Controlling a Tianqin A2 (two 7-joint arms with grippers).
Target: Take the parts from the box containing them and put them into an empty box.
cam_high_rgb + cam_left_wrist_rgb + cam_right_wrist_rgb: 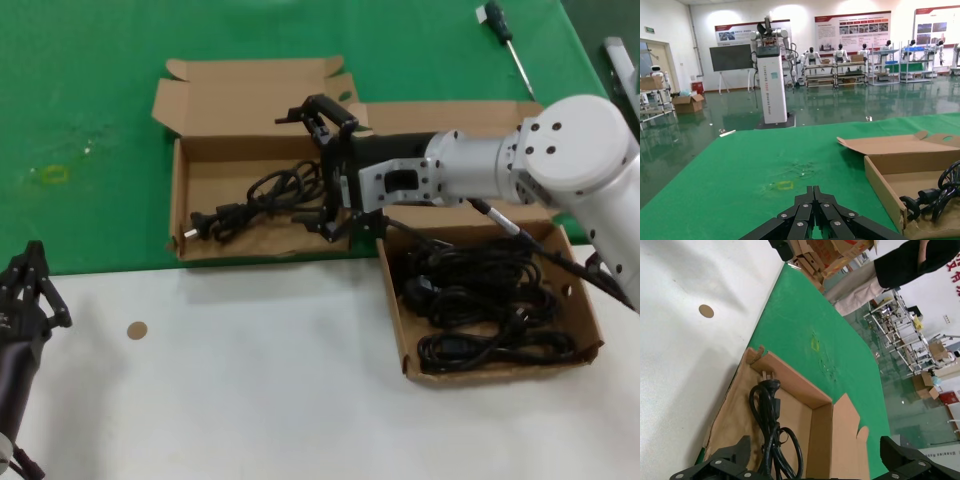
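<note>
head view, near to far. between eight and nine o'clock, the left gripper [28,285] is parked over the white table [250,370]; in its wrist view the fingers lie folded together, closed on nothing. at four o'clock, on the white table, sits the box holding the parts [590,330]: several black power cords [480,300] in tangled loops fill its floor. past it, from three o'clock toward the centre, the right arm reaches across, and the right gripper [328,170] hangs over the right end of the second box [178,190], which lies on the green mat [100,120] at eleven o'clock with its lid folded back. the gripper's fingers are spread wide and hold nothing; the wrist view shows both finger bases well apart. directly beneath and just left of them, one cord [255,195] lies coiled on the floor of this second box, its plug [200,222] pointing toward the box's left wall. farthest off, at one o'clock, a screwdriver [505,40] rests on the mat.

step in hand, as a judgement: one cord delivered, the gripper empty over it. the next move calls for lifting clear of the box wall, swinging back toward four o'clock, and descending onto a single loop in the tangled pile; neighbouring cords may drag along.
</note>
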